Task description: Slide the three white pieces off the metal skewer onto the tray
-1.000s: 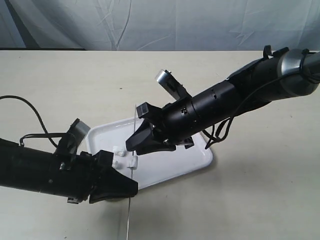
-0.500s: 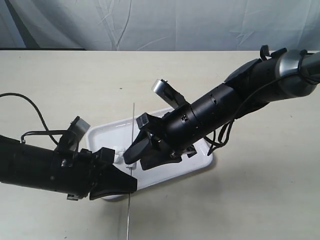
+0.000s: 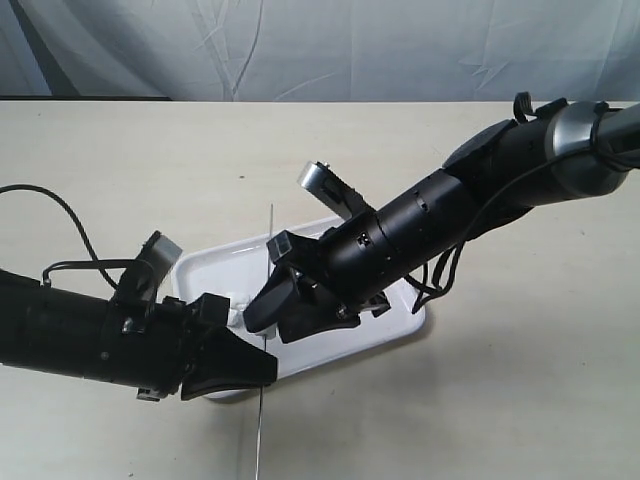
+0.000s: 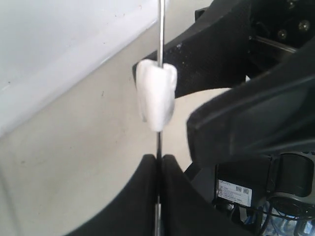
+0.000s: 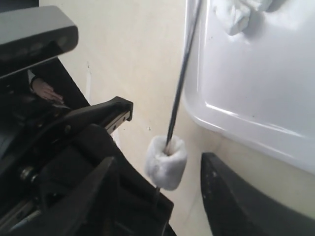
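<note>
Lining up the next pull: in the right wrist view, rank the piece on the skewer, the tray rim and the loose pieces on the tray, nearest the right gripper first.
1. Skewered piece: inside the open right gripper.
2. Tray rim: beyond it, alongside the skewer.
3. Loose pieces: farthest, lying inside that rim.

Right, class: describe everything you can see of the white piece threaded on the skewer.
The white piece is a small, soft-looking, roughly cylindrical lump with dented sides, speared through its middle by the thin metal skewer. It sits just clear of the left hand, which is shut on the skewer, between the open fingers of the right hand, beside the tray.
</note>
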Motion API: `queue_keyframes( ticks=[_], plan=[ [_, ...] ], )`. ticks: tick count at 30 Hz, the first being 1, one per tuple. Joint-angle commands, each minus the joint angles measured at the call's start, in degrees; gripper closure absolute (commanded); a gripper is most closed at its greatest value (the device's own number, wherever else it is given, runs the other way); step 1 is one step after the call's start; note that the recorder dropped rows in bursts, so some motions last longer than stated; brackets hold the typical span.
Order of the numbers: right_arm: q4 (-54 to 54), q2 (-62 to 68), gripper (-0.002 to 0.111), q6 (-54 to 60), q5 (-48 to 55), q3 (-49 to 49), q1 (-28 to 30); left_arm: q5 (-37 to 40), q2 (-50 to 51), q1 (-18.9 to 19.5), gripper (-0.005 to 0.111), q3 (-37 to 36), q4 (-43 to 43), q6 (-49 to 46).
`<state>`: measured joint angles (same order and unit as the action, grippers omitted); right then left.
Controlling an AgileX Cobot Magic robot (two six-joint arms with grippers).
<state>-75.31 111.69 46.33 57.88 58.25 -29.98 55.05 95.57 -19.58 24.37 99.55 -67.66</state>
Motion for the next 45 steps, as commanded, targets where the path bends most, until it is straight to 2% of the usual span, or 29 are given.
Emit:
queue_keyframes(
  ticks=[1,6,37,42,45],
  plan=[
    [0.08,-0.57,0.063,0.20,-1.86,0.37,0.05,0.70,-0.31,0.06,0.107,0.30,0.39,-0.16],
    [0.08,-0.57,0.074,0.20,-2.62,0.37,0.05,0.70,-0.31,0.06,0.107,0.30,0.39,-0.27],
    [0.11,-0.57,0.075,0.20,-3.10,0.37,-1.46,2.18,-0.31,0.06,0.107,0.30,0.39,-0.85],
    [0.11,-0.57,0.089,0.20,-3.29,0.37,-1.46,2.18,-0.31,0.06,0.107,0.30,0.39,-0.85],
    [0.11,-0.57,0.090,0.31,-3.42,0.37,-1.46,2.18,-0.31,0.06,0.107,0.30,0.39,-0.85]
  ],
)
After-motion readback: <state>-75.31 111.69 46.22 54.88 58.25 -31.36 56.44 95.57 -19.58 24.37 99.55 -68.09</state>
